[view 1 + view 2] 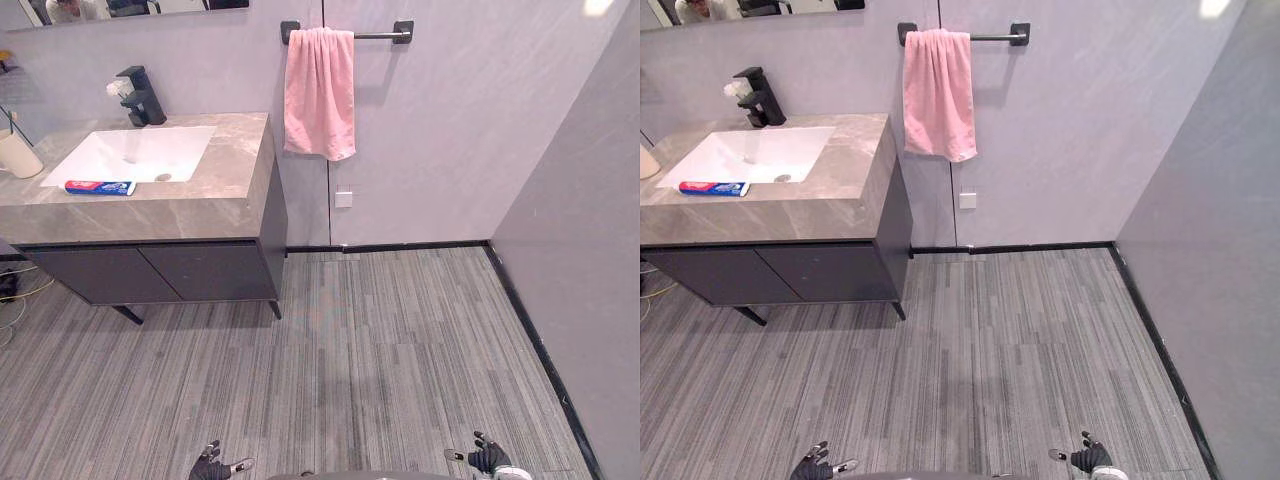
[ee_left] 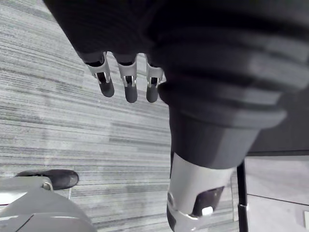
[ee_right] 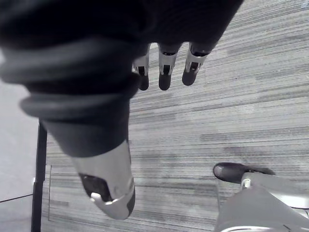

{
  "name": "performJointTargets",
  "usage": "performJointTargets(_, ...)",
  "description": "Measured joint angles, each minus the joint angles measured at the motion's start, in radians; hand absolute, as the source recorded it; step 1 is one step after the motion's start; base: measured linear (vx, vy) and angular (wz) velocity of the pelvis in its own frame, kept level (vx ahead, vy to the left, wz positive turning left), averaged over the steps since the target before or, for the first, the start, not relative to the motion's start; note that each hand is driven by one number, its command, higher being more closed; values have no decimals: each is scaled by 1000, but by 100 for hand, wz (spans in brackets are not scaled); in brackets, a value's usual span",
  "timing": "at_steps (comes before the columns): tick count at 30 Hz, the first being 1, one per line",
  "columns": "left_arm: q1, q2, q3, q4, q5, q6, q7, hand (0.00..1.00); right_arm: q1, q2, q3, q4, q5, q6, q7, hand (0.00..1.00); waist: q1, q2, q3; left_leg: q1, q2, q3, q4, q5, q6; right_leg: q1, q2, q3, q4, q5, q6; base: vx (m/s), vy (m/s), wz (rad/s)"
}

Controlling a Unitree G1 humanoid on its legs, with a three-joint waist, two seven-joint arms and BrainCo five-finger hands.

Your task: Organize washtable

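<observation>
The toothpaste tube [image 1: 100, 187] lies flat on the washtable [image 1: 200, 215], just in front of the white sink [image 1: 130, 152] (black faucet [image 1: 140, 97] behind it). A pink towel [image 1: 319, 92] hangs nearby. The left hand [image 1: 210, 466] and right hand [image 1: 487, 458] hang over the floor, fingers loosely straight, slightly apart.

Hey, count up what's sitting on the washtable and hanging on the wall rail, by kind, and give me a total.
Toothpaste tube: 1
Cream container: 1
Black faucet: 1
Pink towel: 1
Total: 4
</observation>
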Motion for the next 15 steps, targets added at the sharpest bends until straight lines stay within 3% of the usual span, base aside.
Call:
performJointTargets(4,-5,0,2,0,0,0,1,0,-15,1,-3,0,-1,0,0,0,-7,-9,6,0,-1,1,-1,-1,-2,1,-1,0,0,0,0,0,0,0)
performJointTargets(15,-10,-16,1,1,-1,1,3,0,-10,5,-18,1,10,5,-2,0,-11,-2,8,-2,3,10,-4,-1,-2,2,3,6,-31,14,3,-54,-11,-2)
